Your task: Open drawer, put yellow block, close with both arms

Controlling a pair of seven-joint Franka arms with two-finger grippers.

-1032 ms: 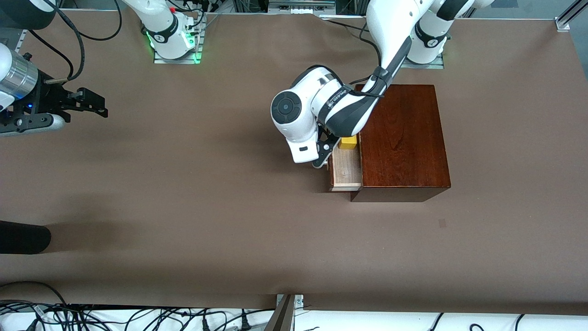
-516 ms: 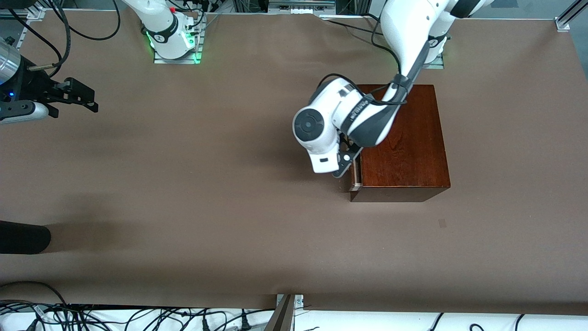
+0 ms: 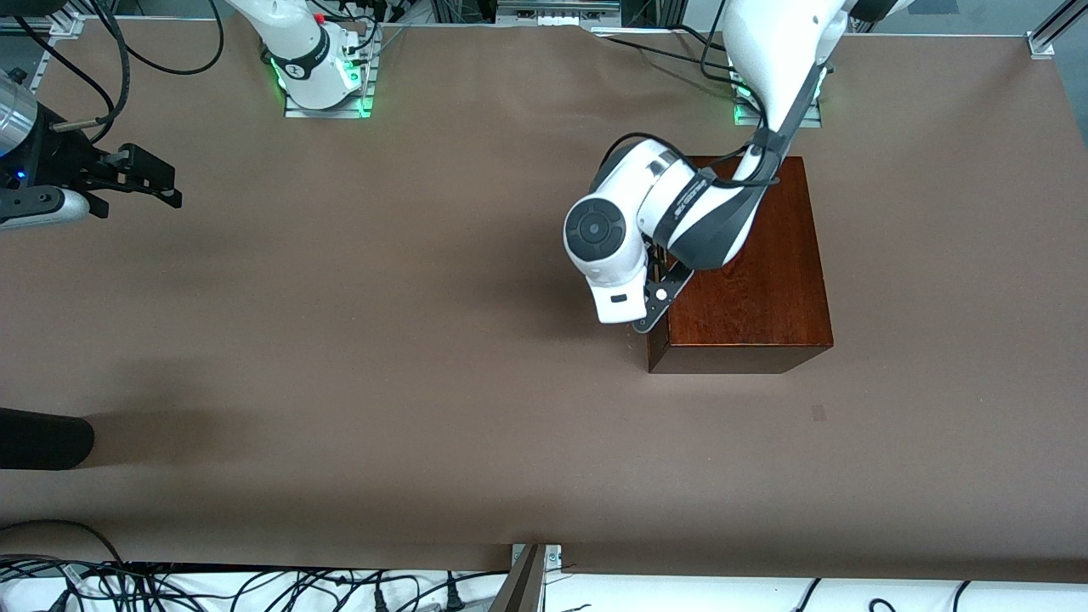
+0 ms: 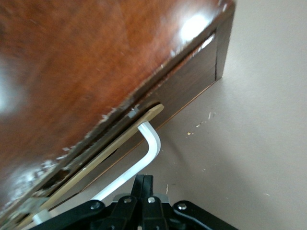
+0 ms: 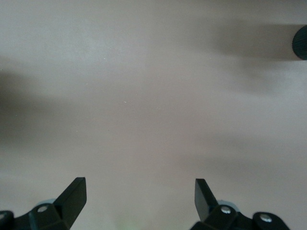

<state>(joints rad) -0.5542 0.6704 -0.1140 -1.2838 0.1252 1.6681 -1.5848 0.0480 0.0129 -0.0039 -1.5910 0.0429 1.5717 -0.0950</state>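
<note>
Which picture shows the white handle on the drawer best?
The left wrist view: the white handle fills the middle, right above the shut left gripper. In the front view the arm hides it. The right wrist view shows just the open right gripper, table and a round black object.

White arms [image 3: 680, 212], dk grey joints, black hands, green-lit bases.

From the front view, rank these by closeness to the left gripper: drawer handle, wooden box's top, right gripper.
1. Drawer handle: right at the shut left gripper.
2. Wooden box top: just beside it.
3. Right gripper: open, waiting over the table's right-arm end.
</note>
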